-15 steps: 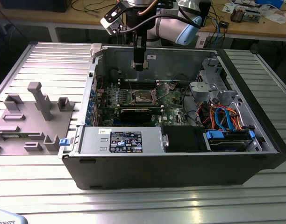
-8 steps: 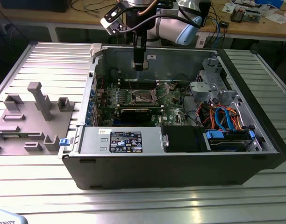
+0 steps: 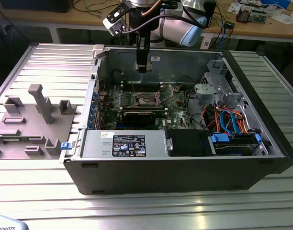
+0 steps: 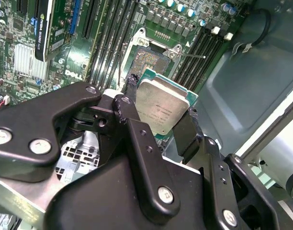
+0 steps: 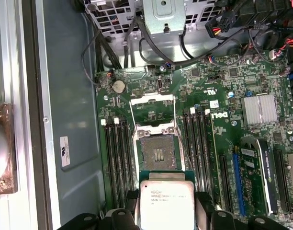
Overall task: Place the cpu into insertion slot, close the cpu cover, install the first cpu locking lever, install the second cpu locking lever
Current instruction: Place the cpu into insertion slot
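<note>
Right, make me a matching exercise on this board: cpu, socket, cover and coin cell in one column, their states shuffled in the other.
Things
1. cpu
2. socket
3. cover
4. coin cell

States
A. swung open, off the socket
B. round and silver, on the board beside the cover
C. held between the jaws
D. bare, nothing seated in it

Pairs: 1-C, 2-D, 3-A, 4-B
</note>
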You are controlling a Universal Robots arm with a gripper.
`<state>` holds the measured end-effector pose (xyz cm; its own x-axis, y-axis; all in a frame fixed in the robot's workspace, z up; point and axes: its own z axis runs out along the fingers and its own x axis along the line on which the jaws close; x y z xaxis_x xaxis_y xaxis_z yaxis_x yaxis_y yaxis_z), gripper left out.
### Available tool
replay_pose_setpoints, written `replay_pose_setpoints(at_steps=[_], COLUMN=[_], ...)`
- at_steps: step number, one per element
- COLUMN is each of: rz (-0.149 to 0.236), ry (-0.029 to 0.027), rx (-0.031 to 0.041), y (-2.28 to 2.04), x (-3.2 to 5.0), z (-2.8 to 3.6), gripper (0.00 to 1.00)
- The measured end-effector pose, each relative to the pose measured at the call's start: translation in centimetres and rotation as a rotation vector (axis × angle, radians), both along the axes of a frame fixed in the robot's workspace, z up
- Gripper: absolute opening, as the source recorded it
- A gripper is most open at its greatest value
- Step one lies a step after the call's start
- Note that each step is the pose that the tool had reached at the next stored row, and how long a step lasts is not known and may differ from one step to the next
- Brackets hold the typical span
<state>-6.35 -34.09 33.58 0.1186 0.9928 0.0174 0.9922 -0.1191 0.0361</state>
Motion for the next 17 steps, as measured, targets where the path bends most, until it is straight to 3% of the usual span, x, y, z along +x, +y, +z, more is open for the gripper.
replay_pose_setpoints(at_steps=[17], rz=[-0.017], ry=[-0.0001], rx=[0.0], y=[0.0], x=[0.0], z=[-0.05], gripper=[0.55])
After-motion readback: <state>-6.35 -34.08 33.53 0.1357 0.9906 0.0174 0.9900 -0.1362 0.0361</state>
